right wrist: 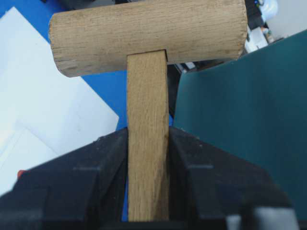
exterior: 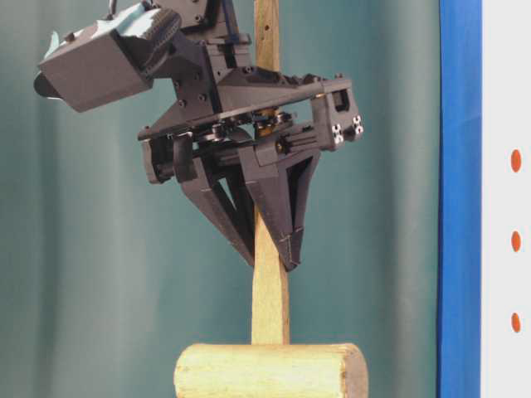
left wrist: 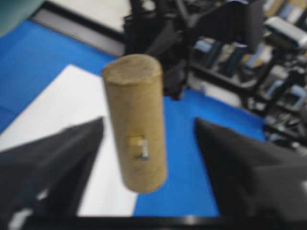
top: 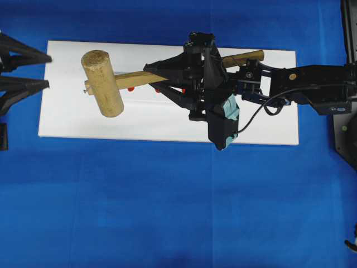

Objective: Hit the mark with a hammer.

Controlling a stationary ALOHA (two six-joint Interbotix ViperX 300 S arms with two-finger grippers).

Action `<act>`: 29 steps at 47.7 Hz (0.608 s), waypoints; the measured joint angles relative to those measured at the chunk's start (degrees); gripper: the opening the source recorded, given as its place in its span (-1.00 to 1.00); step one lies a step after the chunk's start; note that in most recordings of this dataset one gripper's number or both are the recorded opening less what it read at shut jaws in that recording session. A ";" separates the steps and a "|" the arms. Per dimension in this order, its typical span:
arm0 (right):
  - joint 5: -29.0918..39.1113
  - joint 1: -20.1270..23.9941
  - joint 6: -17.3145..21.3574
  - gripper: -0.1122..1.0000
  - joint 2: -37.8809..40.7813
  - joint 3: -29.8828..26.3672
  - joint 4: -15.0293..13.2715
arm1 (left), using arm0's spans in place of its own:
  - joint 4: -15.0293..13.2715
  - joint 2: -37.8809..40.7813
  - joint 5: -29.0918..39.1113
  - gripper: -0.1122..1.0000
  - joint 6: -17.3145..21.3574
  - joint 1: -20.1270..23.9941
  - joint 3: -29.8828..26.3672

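Currently, step in hand: the hammer [top: 103, 82] is held in the air over the white board [top: 72, 120], so this reads as the wait for the left gripper to reach its head; no blow has landed, as far as the views show.
Right gripper [right wrist: 147, 158]: clamped on the handle, a finger pressing each flat side, some way back from the head.
Left gripper [left wrist: 148, 139]: jaws spread wide and holding nothing; it sits at the left edge of the overhead view, apart from the mallet, with the head hanging in front of its wrist camera.
Hammer position: in the overhead view the head lies over the left part of the board and the handle runs right through the right arm's grip, its free end sticking out past the wrist toward the board's top edge.
Marks: small red dots [exterior: 515, 160] show in a row on the board in the table-level view, and a few red specks peek out under the right gripper from overhead; which dot is the target I cannot tell, since the arm hides most of them.
Next move, as a judgement: reach the left gripper in to the head, with the right grip kept firm so the handle does not twist or slide.
Containers: none appear in any view, so nothing is held in one.
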 measured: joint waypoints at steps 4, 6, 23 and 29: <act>-0.26 0.00 0.09 -0.62 0.00 0.00 -0.09 | 0.00 0.70 -1.41 0.87 -0.44 0.00 0.00; -0.26 0.00 0.00 -0.62 0.00 0.00 -0.09 | 0.00 1.32 -2.46 0.85 -0.35 0.00 0.00; -0.26 0.26 0.09 -0.62 0.00 0.00 -0.09 | 0.00 15.12 -14.33 0.86 -0.44 0.09 -1.32; -0.26 0.26 0.00 -0.62 0.00 0.00 0.00 | 0.00 21.01 -17.14 0.86 -0.44 0.53 -3.78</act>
